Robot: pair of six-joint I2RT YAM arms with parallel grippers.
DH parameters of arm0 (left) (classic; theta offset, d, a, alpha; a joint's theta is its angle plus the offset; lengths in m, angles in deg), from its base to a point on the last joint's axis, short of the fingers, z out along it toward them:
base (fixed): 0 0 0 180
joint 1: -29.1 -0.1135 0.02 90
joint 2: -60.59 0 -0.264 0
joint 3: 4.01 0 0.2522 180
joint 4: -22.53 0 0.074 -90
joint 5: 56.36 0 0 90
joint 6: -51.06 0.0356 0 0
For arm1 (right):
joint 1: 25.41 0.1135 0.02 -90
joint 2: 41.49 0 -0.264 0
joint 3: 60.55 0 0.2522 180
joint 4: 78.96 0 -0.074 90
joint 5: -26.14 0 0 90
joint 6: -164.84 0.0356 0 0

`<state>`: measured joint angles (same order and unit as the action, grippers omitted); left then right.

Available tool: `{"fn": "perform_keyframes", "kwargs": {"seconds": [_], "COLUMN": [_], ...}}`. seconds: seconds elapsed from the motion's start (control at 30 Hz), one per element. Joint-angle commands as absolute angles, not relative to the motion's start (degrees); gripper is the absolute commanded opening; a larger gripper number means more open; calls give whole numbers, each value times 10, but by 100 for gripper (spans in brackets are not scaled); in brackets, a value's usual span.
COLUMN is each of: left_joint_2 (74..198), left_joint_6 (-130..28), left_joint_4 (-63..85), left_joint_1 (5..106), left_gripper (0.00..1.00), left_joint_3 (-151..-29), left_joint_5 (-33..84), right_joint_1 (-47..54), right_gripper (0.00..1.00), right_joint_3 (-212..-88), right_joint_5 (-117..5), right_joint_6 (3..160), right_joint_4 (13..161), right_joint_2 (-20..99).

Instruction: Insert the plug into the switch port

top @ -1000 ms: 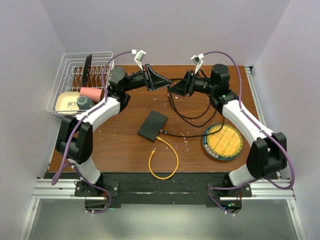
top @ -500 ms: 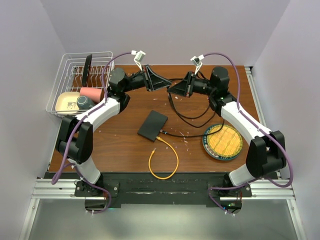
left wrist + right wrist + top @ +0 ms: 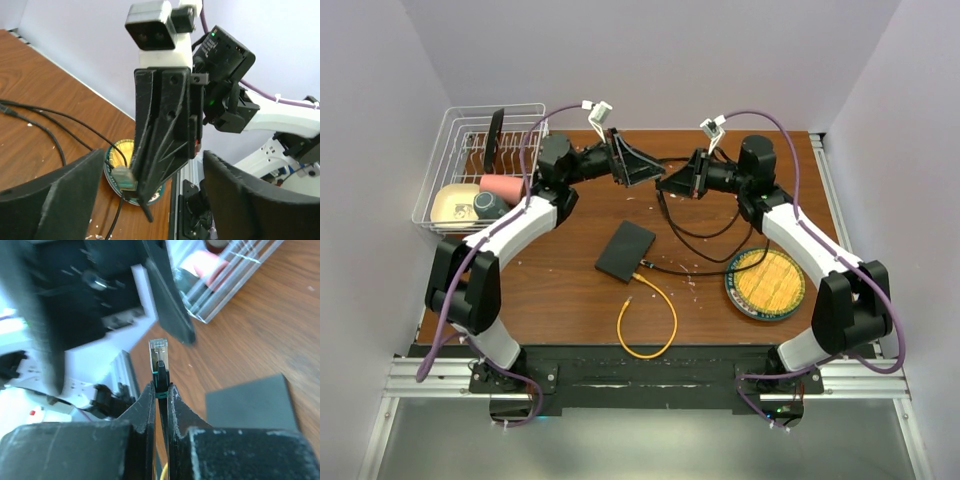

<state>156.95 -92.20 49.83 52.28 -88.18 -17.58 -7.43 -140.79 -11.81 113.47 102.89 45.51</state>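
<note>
One plug point(image 3: 159, 352) pinched in right gripper point(image 3: 160, 389); one switch point(image 3: 625, 250), one yellow cable point(image 3: 674, 320)

Brown wooden table point(image 3: 560, 290); flat black switch point(image 3: 625, 250) near centre, black cable point(image 3: 685, 268) touching its right edge; looped yellow cable point(image 3: 665, 320) just in front; round plate point(image 3: 765, 283) at right; wire rack point(image 3: 495, 107) at far left corner; white specks point(image 3: 690, 283) scattered mid-table.
</note>
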Motion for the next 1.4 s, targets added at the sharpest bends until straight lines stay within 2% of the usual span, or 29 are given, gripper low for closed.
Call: {"fn": "perform_keyframes", "kwargs": {"seconds": [0.0, 0.23, 0.27, 0.47, 0.73, 1.1, 1.37], "left_joint_2": [1522, 1499, 1501, 1527, 1545, 1557, 1577], "left_joint_6": [-805, -680, -659, -592, -581, -577, -571], "left_joint_4": [322, 89, 29, -101, -109, -103, -96], "left_joint_1": [519, 519, 519, 518, 517, 516, 516], "left_gripper": [99, 100, 100, 100, 100, 100, 100], "left_joint_3": [-935, -974, -980, -1004, -935, -850, -835], "left_joint_5": [-90, 142, 159, 218, 194, 190, 183], "right_joint_1": [-75, -74, -73, -48, 34, 83, 131], "right_gripper": [0, 0, 0, 0, 0, 0, 0], "right_joint_3": [-1444, -1461, -1459, -1452, -1464, -1437, -1443], "right_joint_5": [-155, -268, -293, -392, -531, -621, -669], "right_joint_6": [1032, 900, 893, 848, 793, 763, 733], "right_joint_4": [892, 738, 725, 677, 633, 620, 612], "right_joint_2": [434, 424, 423, 431, 510, 562, 617]}}
